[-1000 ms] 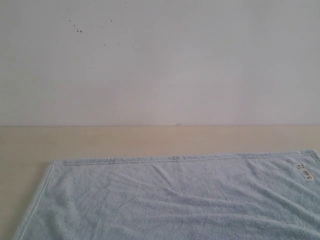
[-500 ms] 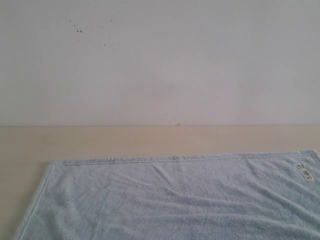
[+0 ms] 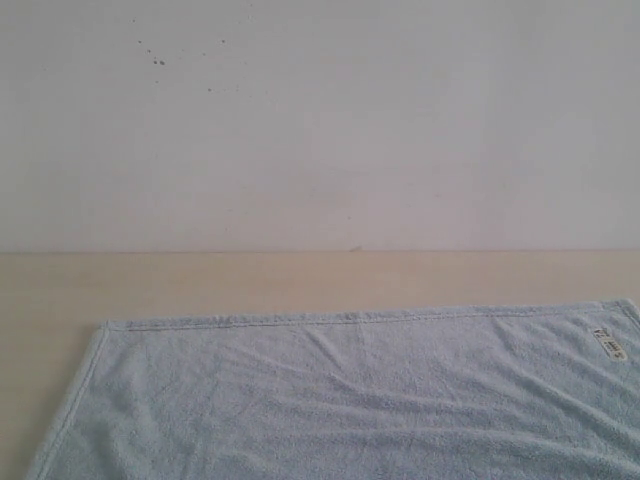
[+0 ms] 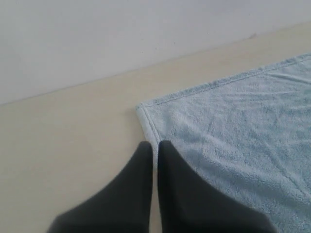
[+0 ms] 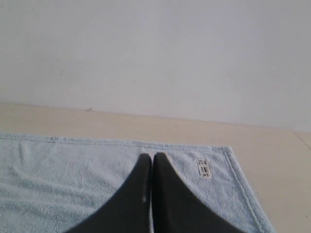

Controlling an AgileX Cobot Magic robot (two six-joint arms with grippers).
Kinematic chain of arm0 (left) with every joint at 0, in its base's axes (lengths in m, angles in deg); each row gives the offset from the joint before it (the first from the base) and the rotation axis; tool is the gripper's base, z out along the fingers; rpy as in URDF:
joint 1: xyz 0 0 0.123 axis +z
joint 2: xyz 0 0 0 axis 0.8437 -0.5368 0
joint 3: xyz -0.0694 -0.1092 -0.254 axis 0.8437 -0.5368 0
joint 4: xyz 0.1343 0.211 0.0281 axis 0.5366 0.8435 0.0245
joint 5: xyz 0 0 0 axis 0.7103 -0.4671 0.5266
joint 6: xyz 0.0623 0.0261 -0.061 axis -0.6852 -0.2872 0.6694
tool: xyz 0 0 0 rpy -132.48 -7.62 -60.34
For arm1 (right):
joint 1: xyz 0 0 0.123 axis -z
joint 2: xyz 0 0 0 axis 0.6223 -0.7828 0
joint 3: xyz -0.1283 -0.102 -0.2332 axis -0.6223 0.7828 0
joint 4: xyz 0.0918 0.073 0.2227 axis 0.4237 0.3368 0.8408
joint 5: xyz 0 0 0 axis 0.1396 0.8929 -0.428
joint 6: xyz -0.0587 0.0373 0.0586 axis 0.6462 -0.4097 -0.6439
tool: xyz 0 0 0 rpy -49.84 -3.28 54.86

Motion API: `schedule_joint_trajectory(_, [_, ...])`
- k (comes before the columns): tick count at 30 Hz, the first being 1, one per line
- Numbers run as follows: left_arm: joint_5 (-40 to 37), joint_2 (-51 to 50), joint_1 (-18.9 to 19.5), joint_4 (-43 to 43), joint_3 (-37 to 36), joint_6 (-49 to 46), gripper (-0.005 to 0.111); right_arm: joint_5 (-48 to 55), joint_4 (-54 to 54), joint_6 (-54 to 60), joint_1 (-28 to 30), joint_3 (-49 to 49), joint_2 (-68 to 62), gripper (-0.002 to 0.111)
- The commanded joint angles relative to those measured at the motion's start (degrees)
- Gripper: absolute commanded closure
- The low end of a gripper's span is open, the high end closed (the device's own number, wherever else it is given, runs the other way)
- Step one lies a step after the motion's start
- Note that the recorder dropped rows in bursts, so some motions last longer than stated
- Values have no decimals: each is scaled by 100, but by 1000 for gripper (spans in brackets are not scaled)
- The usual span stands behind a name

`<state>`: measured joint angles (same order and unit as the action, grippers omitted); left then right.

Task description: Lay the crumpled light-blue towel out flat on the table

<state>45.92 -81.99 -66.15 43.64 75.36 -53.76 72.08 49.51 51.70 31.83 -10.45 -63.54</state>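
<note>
My left gripper (image 4: 154, 143) is closed, its two dark fingers pressed together with only a thin slit between them and nothing visibly caught there. Its tips are high above the table, in line with the side hem of the towel (image 4: 233, 121) in my view, well short of a corner. On the outer side of this hand lies the bare table (image 4: 73, 145). On the inner side the pale blue terry spreads away flat.

My right gripper (image 5: 152, 155) is likewise closed, fingers tight against each other and holding nothing that I can see. Its tips are high above the table, well back from the far hem. Well beyond them, near the towel's other far corner, is the small white label (image 5: 204, 168), lying flat on the pile.

Beyond both hands, the far hem runs straight from one corner to the other. The towel lies opened out on the table with only a few shallow ripples across its middle. Its near part runs out of sight. Past the hem a strip of bare tabletop reaches to the white wall (image 3: 320, 120), which carries a few small dark specks high up.
</note>
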Motion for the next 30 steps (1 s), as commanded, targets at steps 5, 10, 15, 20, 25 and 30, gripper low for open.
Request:
schedule_joint_trajectory(5, [-1128,1120,-3,-316,-98,-82,103,237,-7,-50,37,0,46,108])
schedule_joint_trajectory(10, [-1118,1120,-3,-316,-98,-82,103,237,-7,-50,37,0,86,108])
schedule_joint_trajectory(15, [-1105,1120,-3,-316,-98,-82,103,238,-7,-50,37,0,86,108])
schedule_joint_trajectory(20, [-1094,1120,-3,-316,-98,-82,103,238,-7,-91,37,0,86,108])
schedule_joint_trajectory(25, [-1094,1120,-3,-316,-98,-82,103,238,-7,-91,37,0,86,108])
schedule_joint_trajectory(30, [-1055,1120,-3,-316,-98,-82,103,238,-7,-105,37,0,86,108])
